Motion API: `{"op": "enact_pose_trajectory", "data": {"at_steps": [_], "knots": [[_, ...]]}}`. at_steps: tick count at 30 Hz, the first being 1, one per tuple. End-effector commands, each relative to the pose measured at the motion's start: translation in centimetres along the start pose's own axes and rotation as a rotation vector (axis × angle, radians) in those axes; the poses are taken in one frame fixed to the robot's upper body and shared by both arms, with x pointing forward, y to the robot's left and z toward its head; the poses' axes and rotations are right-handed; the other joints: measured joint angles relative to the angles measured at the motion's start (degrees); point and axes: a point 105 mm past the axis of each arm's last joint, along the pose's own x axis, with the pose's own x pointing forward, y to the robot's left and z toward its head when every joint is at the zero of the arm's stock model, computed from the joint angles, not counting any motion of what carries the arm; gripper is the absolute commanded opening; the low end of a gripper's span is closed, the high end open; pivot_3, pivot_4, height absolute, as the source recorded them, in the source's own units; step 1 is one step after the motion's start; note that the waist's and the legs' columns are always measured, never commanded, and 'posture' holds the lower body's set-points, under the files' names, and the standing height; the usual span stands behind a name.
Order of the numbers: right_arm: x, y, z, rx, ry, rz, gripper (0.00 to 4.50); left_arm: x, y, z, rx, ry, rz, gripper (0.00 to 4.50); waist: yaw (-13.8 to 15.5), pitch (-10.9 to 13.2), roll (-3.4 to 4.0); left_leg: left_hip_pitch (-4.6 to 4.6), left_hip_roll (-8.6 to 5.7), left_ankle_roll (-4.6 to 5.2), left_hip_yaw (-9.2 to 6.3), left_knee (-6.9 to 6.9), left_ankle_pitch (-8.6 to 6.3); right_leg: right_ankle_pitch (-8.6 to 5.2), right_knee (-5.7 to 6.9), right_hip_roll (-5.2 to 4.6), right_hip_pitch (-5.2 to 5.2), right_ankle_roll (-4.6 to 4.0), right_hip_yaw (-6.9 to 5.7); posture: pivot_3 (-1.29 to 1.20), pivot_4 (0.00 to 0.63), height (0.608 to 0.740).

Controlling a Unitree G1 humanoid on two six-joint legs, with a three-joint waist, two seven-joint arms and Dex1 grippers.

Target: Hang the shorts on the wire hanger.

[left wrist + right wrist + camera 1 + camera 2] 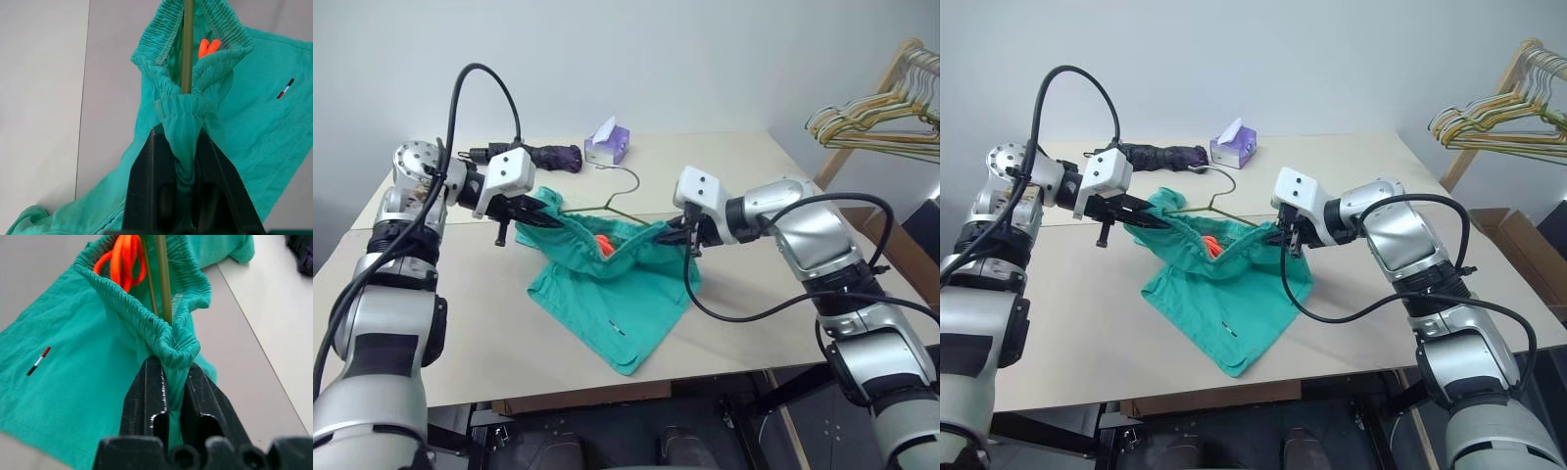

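Both grippers are pinched on the shorts (607, 299), one at each end of the gathered waistband, w/ the fabric stretched betw. them above the counter (460, 333). Left gripper (536, 213) is clamped on the waistband's left end; in the left wrist view its two black fingers (146, 186) squeeze a bunched fold of teal cloth. Right gripper (677, 233) is clamped on the right end, and the right wrist view shows its fingers (146, 396) closed tight on the elastic edge. Waistband mouth is held open and raised, while the legs of the shorts hang down and lie spread on the counter toward the near edge. Orange drawstring (124, 259) sits inside the waist opening; a small dark-and-red mark (38, 361) shows on the fabric lower down. The wire hanger (625, 189) lies w/ its hook sticking up behind the shorts, toward the far side of the counter; its thin bars run through the waist opening, seen as straight greyish-gold rods in both wrist views, passing right by the pinched folds. Far side of the counter: a folded dark purple umbrella (533, 155) and, just beside it, a purple tissue box (608, 145). Off to the right, well apart, a bunch of hangers (876, 122) on a wooden frame (891, 69).
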Motion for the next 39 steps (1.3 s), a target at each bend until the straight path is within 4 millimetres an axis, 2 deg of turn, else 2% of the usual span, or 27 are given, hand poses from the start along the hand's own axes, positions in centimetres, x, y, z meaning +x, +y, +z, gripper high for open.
{"op": "enact_pose_trajectory", "data": {"at_steps": [1, 5, 7, 10, 16, 20, 24, 27, 31, 34, 38, 39], "knots": [[-0.7, -0.5, 0.4, -0.017, -0.014, -0.033, 0.05, -1.0, 0.7, 1.9, 0.028, -0.09, 0.043, 0.11, 0.0, 0.0, 0.0, 0.0, 0.0, 0.0, 0.0, 0.0, 0.0, 0.0, 0.0, 0.0, 0.0, 0.0, 0.0, 0.02, 0.0, 0.74], [-0.6, -0.4, 0.1, -0.031, -0.003, -0.044, 0.05, -1.0, 0.9, 2.3, 0.008, -0.121, 0.046, 0.11, 0.0, 0.0, 0.0, -0.01, 0.0, 0.0, 0.0, 0.0, 0.0, 0.0, 0.0, 0.0, 0.0, 0.0, 0.0, 0.01, 0.0, 0.74], [-0.7, -0.5, 0.0, -0.032, -0.003, -0.049, 0.05, -1.0, 1.1, 2.6, -0.008, -0.144, 0.057, 0.77, 0.0, 0.0, 0.0, -0.01, 0.0, 0.0, 0.0, 0.0, 0.0, 0.0, 0.0, 0.0, 0.0, 0.0, 0.0, 0.01, 0.0, 0.74], [-0.9, -0.5, -0.1, -0.021, -0.008, -0.065, 0.05, -0.9, 1.3, 2.7, -0.005, -0.166, 0.076, 1.51, 0.0, 0.0, 0.0, -0.01, 0.0, 0.0, 0.0, 0.0, 0.0, 0.0, -0.01, 0.0, 0.0, 0.0, 0.0, 0.0, 0.0, 0.74], [-2.0, -0.5, -0.6, 0.053, -0.022, -0.115, 0.05, -0.9, 2.2, 1.8, -0.023, -0.152, 0.183, 3.21, -0.1, 0.0, 0.0, 0.0, 0.0, 0.0, -0.01, 0.0, 0.0, 0.0, 0.0, 0.0, 0.0, 0.0, 0.0, -0.01, 0.0, 0.74], [-3.4, -0.6, -2.0, 0.159, 0.004, -0.194, 0.04, -2.2, 3.3, 2.9, -0.018, -0.235, 0.285, 4.47, -0.1, 0.0, 0.0, -0.02, -0.01, 0.0, 0.0, 0.01, 0.0, 0.0, -0.01, -0.01, 0.0, 0.0, 0.0, -0.03, 0.0, 0.74], [-5.7, -1.0, -4.1, 0.321, 0.044, -0.324, 0.04, -4.3, 4.9, 5.1, -0.046, -0.425, 0.443, 4.5, -0.1, 0.0, -0.01, -0.03, 0.0, 0.0, -0.01, 0.01, 0.0, 0.0, -0.01, -0.01, 0.01, 0.0, -0.01, -0.06, 0.0, 0.74], [-8.6, -2.0, -5.9, 0.524, 0.061, -0.514, 0.04, -4.4, 4.4, 6.1, -0.053, -0.55, 0.465, 4.5, -0.1, 0.0, -0.01, -0.05, -0.01, 0.0, -0.01, 0.05, 0.0, 0.0, -0.01, -0.04, 0.02, 0.0, -0.02, -0.08, 0.0, 0.74], [-11.9, -2.1, -7.4, 0.705, 0.074, -0.715, 0.04, -2.7, 1.9, 6.8, -0.06, -0.606, 0.364, 4.5, -0.4, -0.1, 0.15, 0.0, -0.02, 0.0, 0.01, 0.06, 0.0, 0.0, 0.02, -0.07, 0.05, 0.0, 0.0, -0.1, 0.0, 0.74], [-14.5, -2.1, -10.3, 0.891, 0.19, -0.906, 0.04, -1.2, 0.1, 7.8, -0.079, -0.649, 0.318, 4.5, -1.4, -0.1, 0.16, 0.04, 0.0, 0.0, 0.0, 0.07, 0.0, 0.0, 0.03, -0.05, 0.09, 0.0, 0.03, -0.13, 0.0, 0.74], [-17.6, -1.6, -13.6, 1.028, 0.265, -1.147, 0.04, 0.1, -1.2, 8.7, -0.113, -0.686, 0.309, 4.5, -2.1, -0.1, 0.18, 0.03, -0.03, 0.0, 0.0, 0.1, 0.0, 0.01, 0.03, -0.06, 0.09, -0.01, 0.05, -0.15, 0.0, 0.74], [-18.6, -1.7, -14.3, 1.096, 0.235, -1.222, 0.04, 0.4, -1.3, 8.7, -0.121, -0.69, 0.31, 4.5, -2.5, -0.1, 0.23, 0.05, -0.03, 0.0, 0.0, 0.09, 0.0, 0.01, 0.02, -0.06, 0.1, 0.0, 0.06, -0.15, 0.0, 0.74]]}}
